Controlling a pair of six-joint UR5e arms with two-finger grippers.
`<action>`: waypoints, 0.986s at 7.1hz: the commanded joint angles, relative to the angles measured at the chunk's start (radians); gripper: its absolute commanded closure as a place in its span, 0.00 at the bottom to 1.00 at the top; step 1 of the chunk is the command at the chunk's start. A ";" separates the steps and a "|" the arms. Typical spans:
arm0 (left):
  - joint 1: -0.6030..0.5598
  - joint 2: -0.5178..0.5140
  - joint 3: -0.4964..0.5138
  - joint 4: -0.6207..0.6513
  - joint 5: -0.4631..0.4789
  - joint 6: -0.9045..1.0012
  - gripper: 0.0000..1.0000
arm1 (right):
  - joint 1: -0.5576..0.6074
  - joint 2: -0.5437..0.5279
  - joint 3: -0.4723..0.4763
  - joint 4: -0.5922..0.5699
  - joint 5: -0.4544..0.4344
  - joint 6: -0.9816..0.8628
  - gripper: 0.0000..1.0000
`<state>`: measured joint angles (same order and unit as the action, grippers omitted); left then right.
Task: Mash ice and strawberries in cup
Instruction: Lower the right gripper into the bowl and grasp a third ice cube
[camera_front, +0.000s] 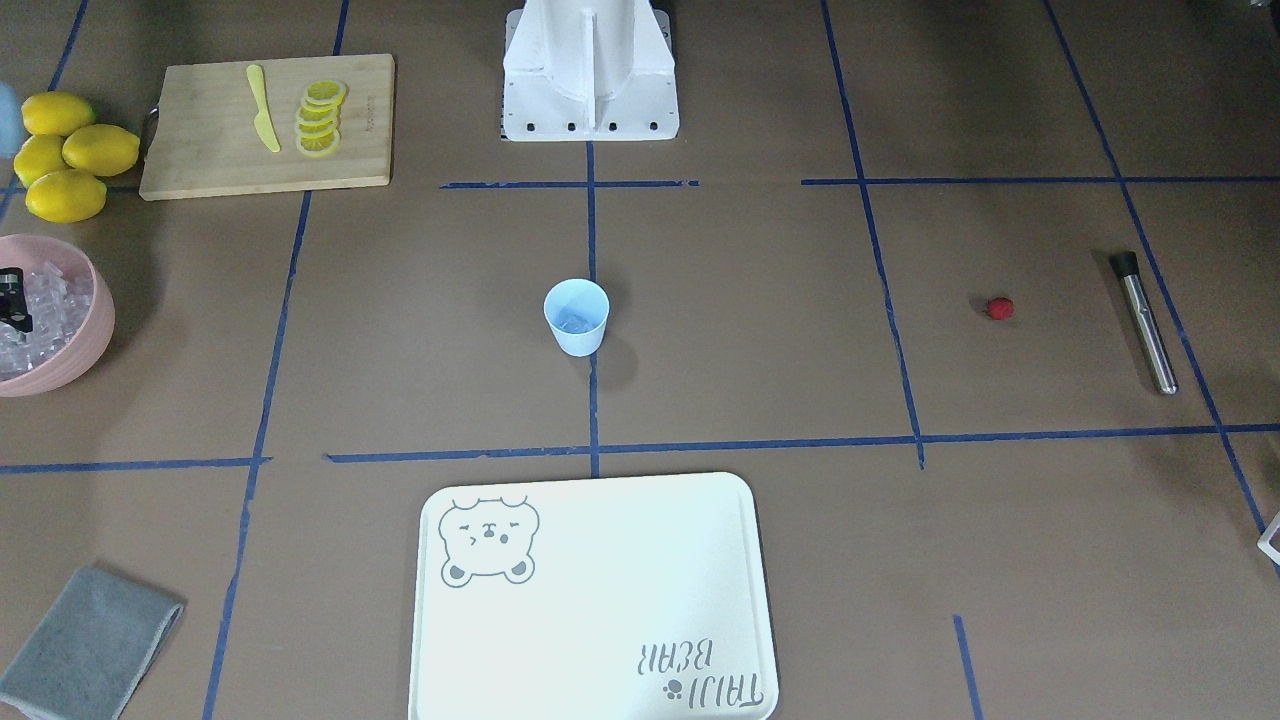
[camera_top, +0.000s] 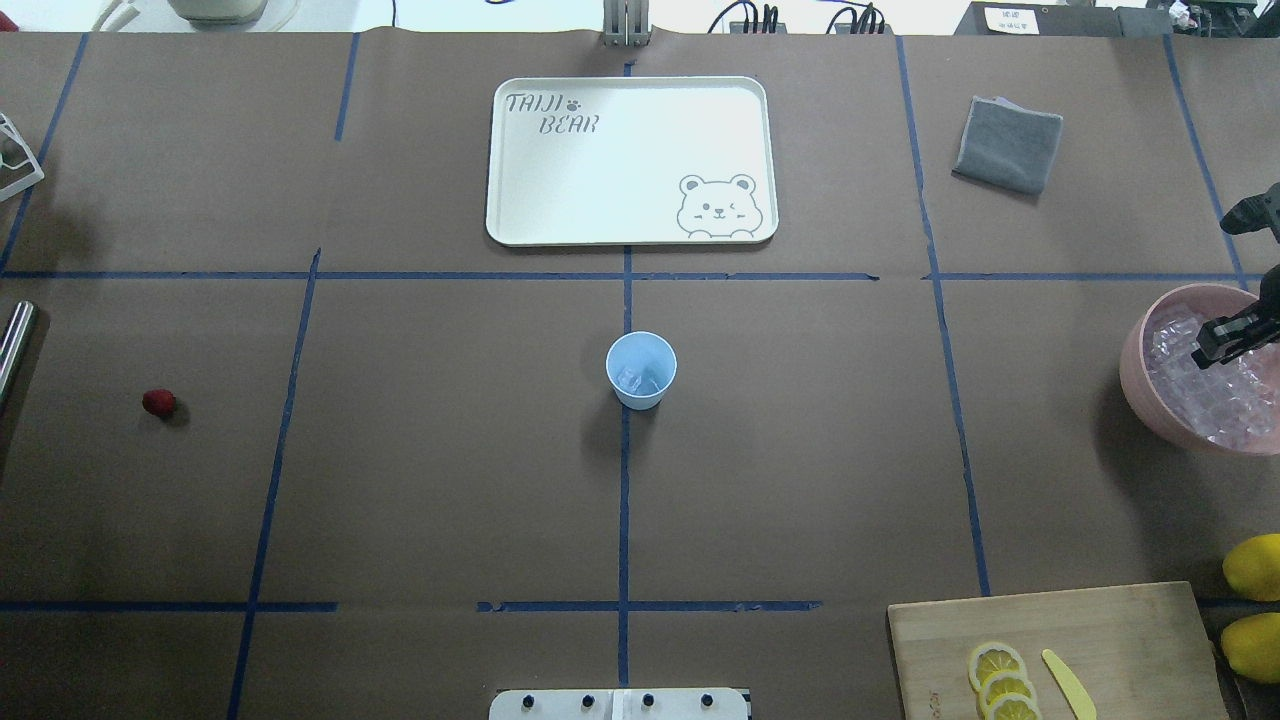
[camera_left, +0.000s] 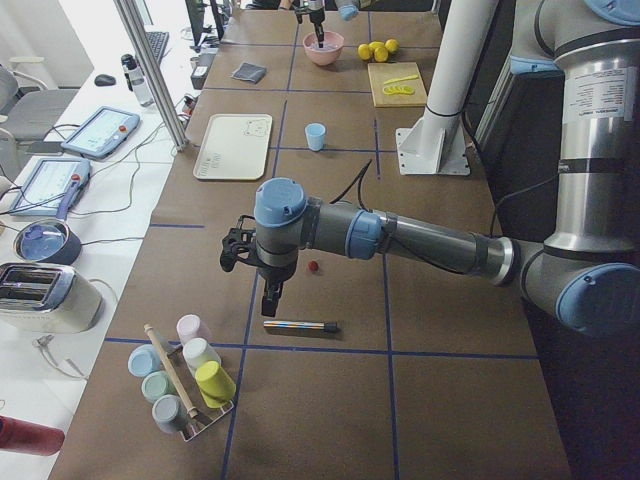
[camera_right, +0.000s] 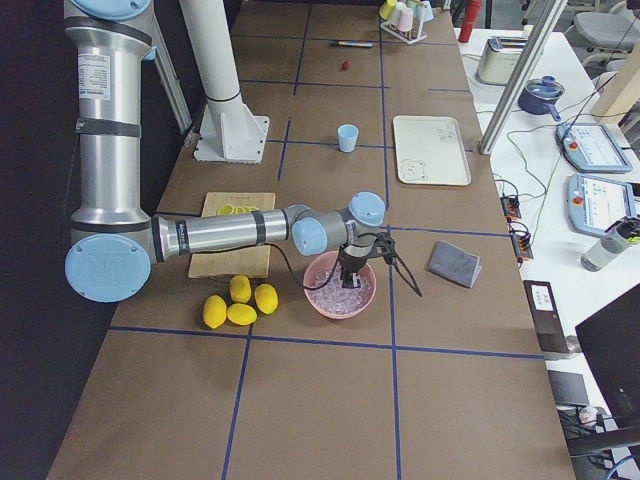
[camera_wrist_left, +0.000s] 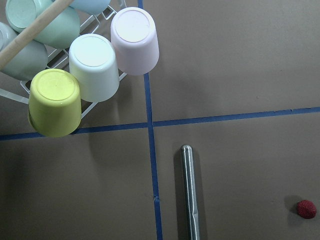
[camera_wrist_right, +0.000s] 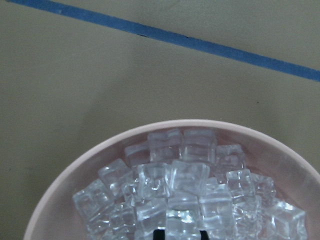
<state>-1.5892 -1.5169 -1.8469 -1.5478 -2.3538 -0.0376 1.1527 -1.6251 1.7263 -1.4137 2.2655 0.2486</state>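
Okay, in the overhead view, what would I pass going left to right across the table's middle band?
Steel rod at the edge → strawberry → cup → pink bowl.

Cup (camera_front: 577, 316): pale blue. Strawberry (camera_front: 999, 308): red. Ice (camera_wrist_right: 185, 180): clear, whitish. Bowl (camera_front: 88, 340): pink. Lemons (camera_front: 70, 150): yellow. Tray (camera_front: 620, 560): white w/ grey bear print. Tabletop (camera_front: 760, 330): brown, blue tape grid.

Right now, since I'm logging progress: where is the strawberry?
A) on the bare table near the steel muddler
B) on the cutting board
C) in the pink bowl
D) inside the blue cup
A: the strawberry lies on the table near the steel muddler, not touching it and far from the cup.
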 joint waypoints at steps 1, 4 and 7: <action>-0.002 0.001 -0.003 0.000 0.001 0.001 0.00 | 0.039 -0.042 0.153 -0.090 0.005 0.000 1.00; 0.000 0.004 -0.003 0.002 0.001 0.001 0.00 | 0.021 0.122 0.297 -0.331 0.008 0.038 1.00; 0.002 0.006 0.001 0.002 0.001 0.001 0.00 | -0.251 0.455 0.262 -0.467 -0.041 0.392 1.00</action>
<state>-1.5887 -1.5114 -1.8478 -1.5467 -2.3531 -0.0368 1.0143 -1.3073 2.0087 -1.8380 2.2549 0.4622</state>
